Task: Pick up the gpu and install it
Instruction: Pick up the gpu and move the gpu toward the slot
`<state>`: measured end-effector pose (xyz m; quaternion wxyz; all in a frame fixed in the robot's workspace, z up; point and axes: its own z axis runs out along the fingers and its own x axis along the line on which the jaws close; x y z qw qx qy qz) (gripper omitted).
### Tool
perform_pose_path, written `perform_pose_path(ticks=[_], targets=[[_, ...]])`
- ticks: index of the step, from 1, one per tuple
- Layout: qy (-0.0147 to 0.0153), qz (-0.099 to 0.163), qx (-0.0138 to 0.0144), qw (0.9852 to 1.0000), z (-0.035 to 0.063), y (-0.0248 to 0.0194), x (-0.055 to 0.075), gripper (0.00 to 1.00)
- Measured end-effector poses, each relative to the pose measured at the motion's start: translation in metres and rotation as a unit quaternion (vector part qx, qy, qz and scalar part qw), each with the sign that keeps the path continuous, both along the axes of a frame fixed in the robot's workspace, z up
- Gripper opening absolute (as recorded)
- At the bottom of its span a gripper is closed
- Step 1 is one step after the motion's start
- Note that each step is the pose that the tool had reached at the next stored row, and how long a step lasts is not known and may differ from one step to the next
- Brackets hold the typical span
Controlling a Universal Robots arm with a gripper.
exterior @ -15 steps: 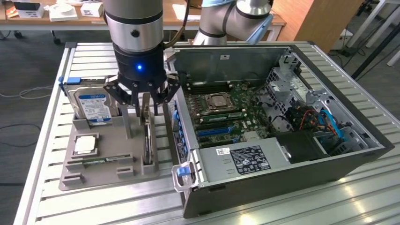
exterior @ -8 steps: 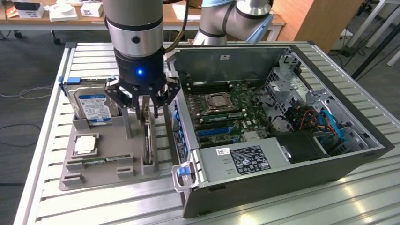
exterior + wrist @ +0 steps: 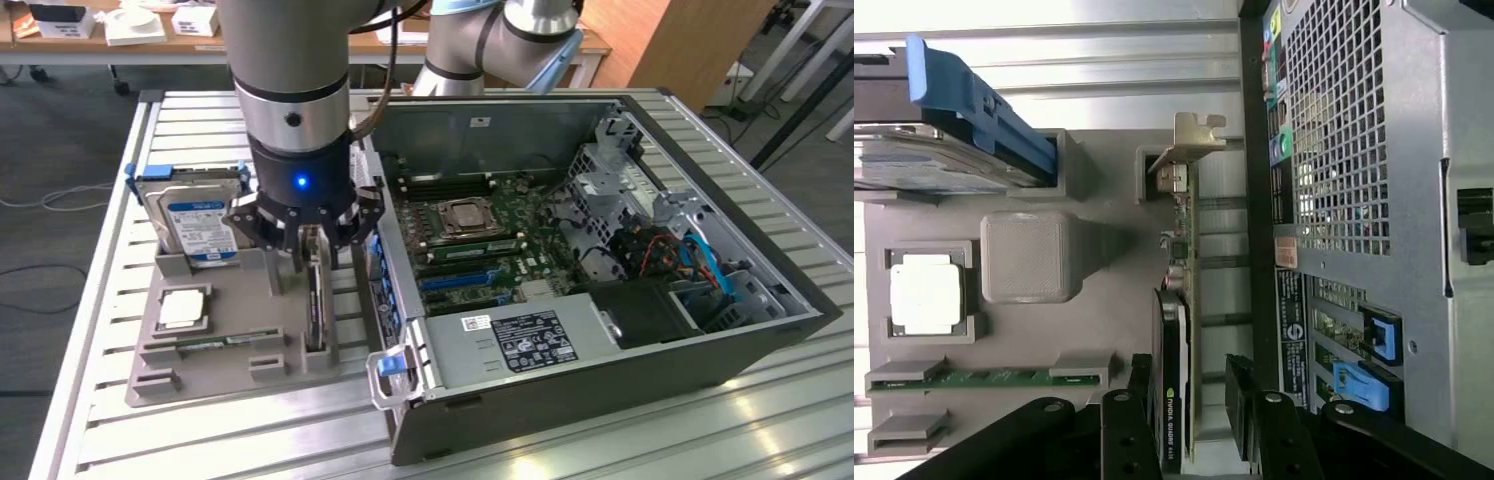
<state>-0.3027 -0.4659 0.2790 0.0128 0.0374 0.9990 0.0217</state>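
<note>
Silver arm point(image 3: 286, 70), black gripper point(image 3: 315, 248)

The gpu point(image 3: 1169, 380) was black with a green edge and a silvery end. The gripper point(image 3: 315, 262) was black. The hard drive point(image 3: 198, 222) had a blue and white label. The tray point(image 3: 214, 385) was grey. The case point(image 3: 1334, 130) had rows of little holes.

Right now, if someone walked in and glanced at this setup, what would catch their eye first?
First, the arm's gripper, hanging open astride the gpu, which stands on edge in the grey holder tray. Next, the open computer case on the exterior view's right, its motherboard exposed. Then the hard drive with its blue-white label, upright in the tray on the exterior view's left of the gripper.
</note>
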Motion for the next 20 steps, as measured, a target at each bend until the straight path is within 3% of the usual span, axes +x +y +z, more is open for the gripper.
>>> perform_pose_path(ticks=[20], targets=[[-0.0001,0.000,0.0000,1.0000,-0.0038,-0.0001,-0.0052,0.43]])
